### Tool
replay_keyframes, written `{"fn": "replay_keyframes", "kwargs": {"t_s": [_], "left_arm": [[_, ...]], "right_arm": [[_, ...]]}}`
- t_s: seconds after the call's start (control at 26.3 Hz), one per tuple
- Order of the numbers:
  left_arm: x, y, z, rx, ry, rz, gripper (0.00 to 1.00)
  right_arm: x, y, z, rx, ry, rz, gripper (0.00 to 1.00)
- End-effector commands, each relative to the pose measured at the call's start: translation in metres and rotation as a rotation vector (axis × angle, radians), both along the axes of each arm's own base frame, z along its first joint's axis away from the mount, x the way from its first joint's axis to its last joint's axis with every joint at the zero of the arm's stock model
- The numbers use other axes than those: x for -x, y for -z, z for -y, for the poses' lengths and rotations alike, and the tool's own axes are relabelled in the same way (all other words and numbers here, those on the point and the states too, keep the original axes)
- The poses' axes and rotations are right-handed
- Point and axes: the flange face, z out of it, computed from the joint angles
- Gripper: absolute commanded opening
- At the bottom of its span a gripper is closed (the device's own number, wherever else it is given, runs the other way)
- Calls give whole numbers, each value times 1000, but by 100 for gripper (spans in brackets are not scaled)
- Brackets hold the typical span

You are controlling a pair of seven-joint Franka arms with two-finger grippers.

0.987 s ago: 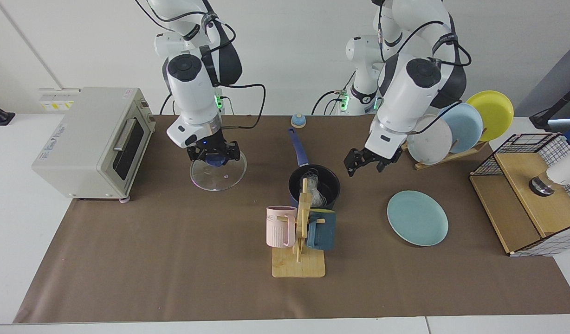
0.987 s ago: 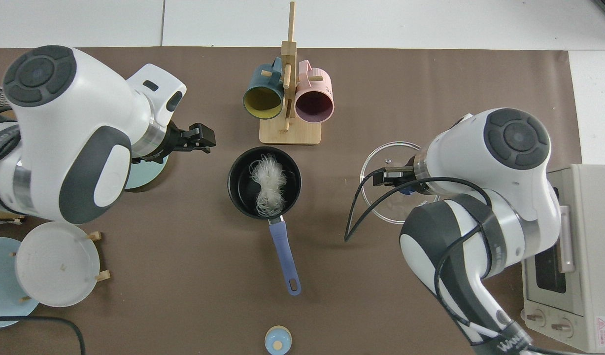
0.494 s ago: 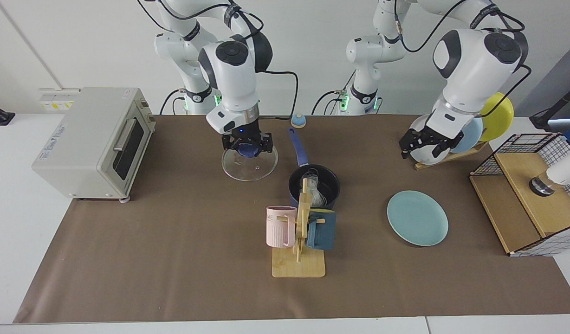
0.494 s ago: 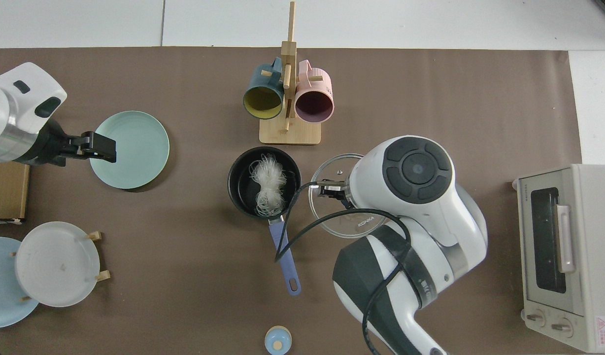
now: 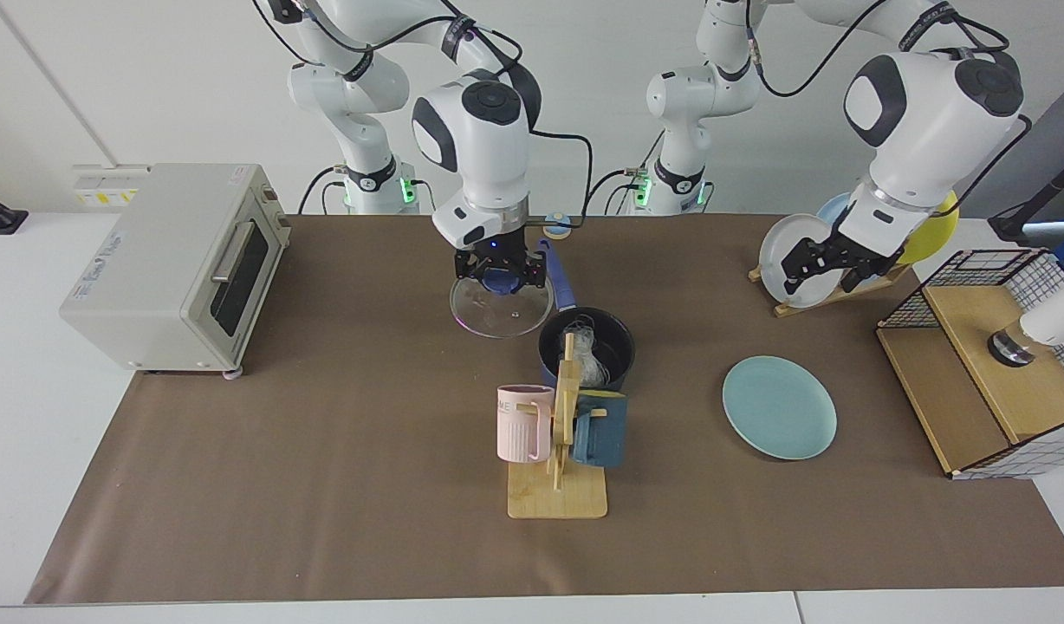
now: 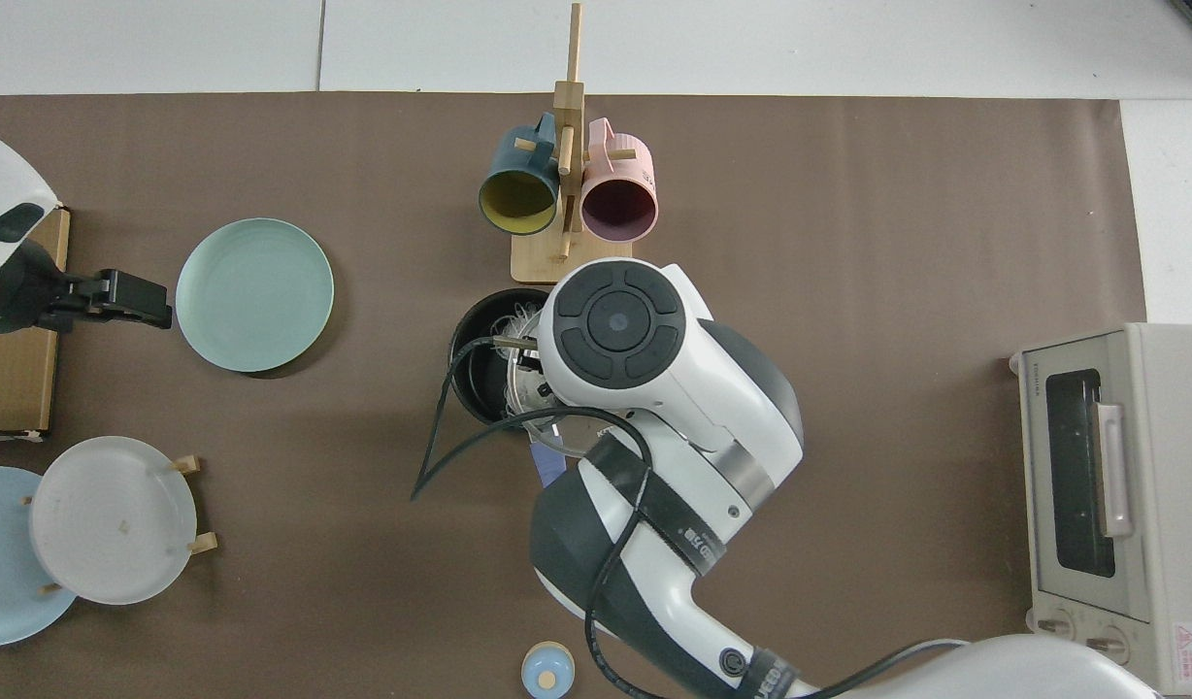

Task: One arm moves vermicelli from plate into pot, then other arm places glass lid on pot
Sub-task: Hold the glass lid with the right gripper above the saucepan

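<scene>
The right gripper (image 5: 500, 276) is clamped on the blue knob of the round clear glass lid (image 5: 502, 310) with its thin metal rim, holding it level in the air. In the last second it has carried the lid from the toaster-oven side of the brown mat toward the middle, so the lid now hangs beside the small dark navy saucepan (image 5: 587, 347), over its long blue handle and just short of its rim; in the top view the arm's wrist hides most of the pot (image 6: 480, 359). I judge the lid step is nearly home: a short shift over the pot's mouth, then a lowering.

The left gripper (image 5: 825, 263), fingers spread and empty, has moved aside, high over the mat's side edge near the wire-and-wood shelf, and that arm waits.

The whitish, translucent clump of thin vermicelli (image 5: 591, 357) lies inside the pot, partly hidden by the wooden mug stand (image 5: 562, 433). The round shallow teal-green plate (image 5: 779, 407) sits bare.
</scene>
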Motion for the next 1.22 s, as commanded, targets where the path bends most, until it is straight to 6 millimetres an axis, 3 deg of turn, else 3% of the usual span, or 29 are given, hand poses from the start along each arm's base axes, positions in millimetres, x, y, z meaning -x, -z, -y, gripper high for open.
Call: {"fn": "replay_keyframes", "kwargs": {"t_s": [0.0,0.23,0.61,1.18], "left_arm": [[13,-3,11,-16,23,-9,100],[10,-10,18,-19,47,25,100],[4,-17,25,-42,136,90,100],[4,-16,31,-42,162,89,100]], "right_arm": [[-16,4,-26,-14,52,-6,3],[-23,10,-53,-50,85,2,3],[-35,48,-61,-69,80,1,3],[-42,76,-75,-78,82,8,3]]}}
